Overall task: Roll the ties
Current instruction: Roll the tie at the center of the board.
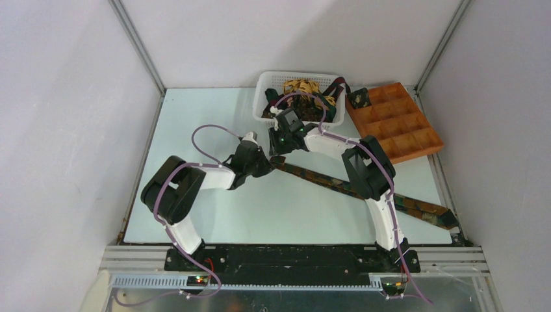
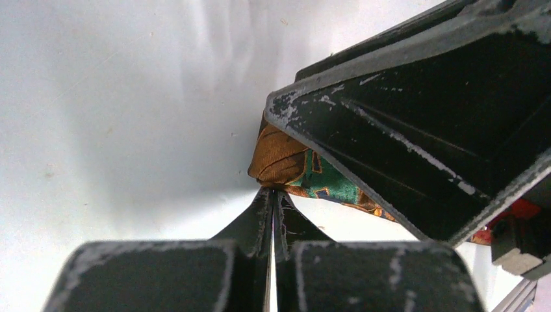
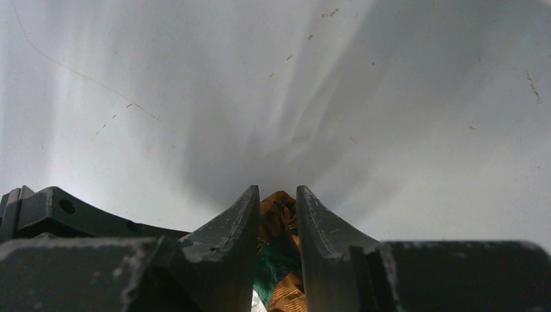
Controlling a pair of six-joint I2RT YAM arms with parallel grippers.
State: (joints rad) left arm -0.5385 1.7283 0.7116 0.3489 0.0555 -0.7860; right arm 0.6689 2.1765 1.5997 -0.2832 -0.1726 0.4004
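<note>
**Counter** (image 1: 195, 201): 1 white basket (image 1: 268, 78) stands at the far edge and serves as the reference point.

**Tie** (image 1: 318, 178): 1 long patterned tie lies flat on the counter on the arms' side of the basket. It runs on a slant from just in front of the basket, off to the basket's right and toward the near edge. The right arm crosses over its middle. The end closest to the basket is folded over and shows orange-brown and green cloth.

**Left claw** (image 2: 273, 195): clenched, with the fingers pressed together and no gap. The tips rest against the folded end of the tie, in front of the basket's left half. Whether any cloth is nipped between them cannot be told.

**Right claw** (image 3: 278, 203): grasping the tie. The folded end sits between the 2 fingers and fills the gap. This claw is just in front of the basket, between it and the left claw.

**Basket contents**: a heap of ties (image 1: 302, 86), yellow-gold on top and darker ones beneath.

**Tray** (image 1: 416, 140): orange-brown, divided into compartments, just right of the basket. 1 rolled tie (image 1: 358, 99) sits in the compartment nearest the basket.
</note>
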